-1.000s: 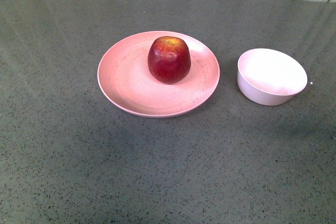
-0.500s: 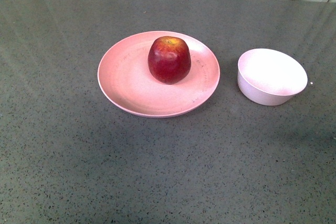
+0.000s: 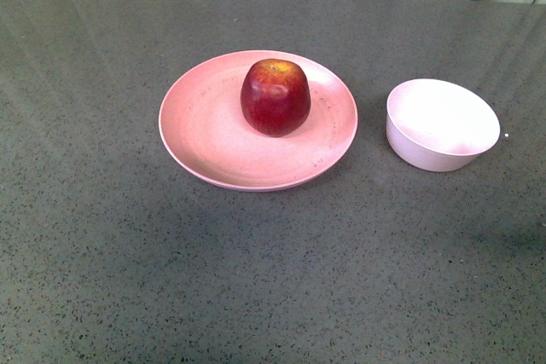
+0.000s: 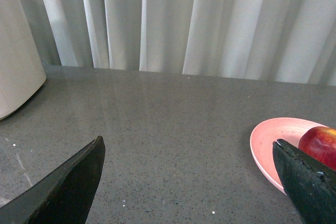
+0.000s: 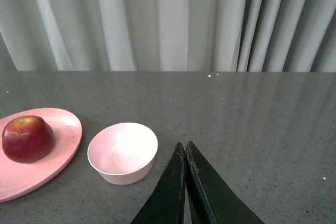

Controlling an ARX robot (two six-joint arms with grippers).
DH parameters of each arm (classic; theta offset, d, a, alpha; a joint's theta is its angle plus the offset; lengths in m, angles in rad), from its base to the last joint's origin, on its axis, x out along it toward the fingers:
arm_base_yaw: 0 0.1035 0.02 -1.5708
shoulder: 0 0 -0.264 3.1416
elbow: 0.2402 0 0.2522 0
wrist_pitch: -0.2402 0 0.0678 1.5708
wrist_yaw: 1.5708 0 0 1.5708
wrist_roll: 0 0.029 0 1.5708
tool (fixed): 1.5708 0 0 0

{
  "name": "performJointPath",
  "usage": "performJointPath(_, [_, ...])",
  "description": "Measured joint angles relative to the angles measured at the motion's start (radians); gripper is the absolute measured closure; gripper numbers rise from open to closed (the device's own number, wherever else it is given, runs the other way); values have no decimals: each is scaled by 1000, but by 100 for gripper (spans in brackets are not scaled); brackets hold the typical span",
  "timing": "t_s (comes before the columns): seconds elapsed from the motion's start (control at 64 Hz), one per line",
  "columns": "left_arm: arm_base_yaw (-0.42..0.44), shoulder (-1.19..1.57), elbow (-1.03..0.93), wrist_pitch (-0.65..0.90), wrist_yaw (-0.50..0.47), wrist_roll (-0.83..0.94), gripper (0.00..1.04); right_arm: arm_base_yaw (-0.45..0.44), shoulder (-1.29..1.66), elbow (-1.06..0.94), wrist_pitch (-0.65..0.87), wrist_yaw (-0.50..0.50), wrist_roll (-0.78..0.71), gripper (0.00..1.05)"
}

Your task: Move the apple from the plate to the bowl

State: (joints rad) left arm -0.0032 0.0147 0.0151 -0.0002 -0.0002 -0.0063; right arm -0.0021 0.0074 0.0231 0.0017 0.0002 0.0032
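While the plate [image 3: 205, 134] bears it upright, the bowl [image 3: 426, 155] standing empty beside, the apple [image 3: 275, 97] is judged firm, fairly heavy and slick, best pinched across its widest girth; left gripper [image 4: 187, 145] spread wide, right gripper [image 5: 184, 145] closed on nothing.

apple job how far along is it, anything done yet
Nothing looks done: the apple sits on the plate, and the bowl beside it is empty. Nothing is in hand: the left gripper is open with only table between its fingers, and the right gripper is shut on nothing. Neither arm shows in the front view. All is left: grasp the apple, carry it, set it in the bowl.
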Motion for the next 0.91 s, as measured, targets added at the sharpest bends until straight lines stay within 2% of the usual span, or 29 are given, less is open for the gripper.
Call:
performJointPath(0.203, [0, 0, 0, 0, 0, 0, 9, 0, -1, 0, 0, 0, 0, 103])
performJointPath(0.281, [0, 0, 0, 0, 0, 0, 9, 0, -1, 0, 0, 0, 0, 90])
performJointPath(0.344, [0, 0, 0, 0, 0, 0, 9, 0, -1, 0, 0, 0, 0, 76])
performJointPath(0.75, [0, 0, 0, 0, 0, 0, 9, 0, -2, 0, 0, 0, 0, 8])
performJointPath(0.906, [0, 0, 0, 0, 1, 0, 9, 0, -2, 0, 0, 0, 0, 9])
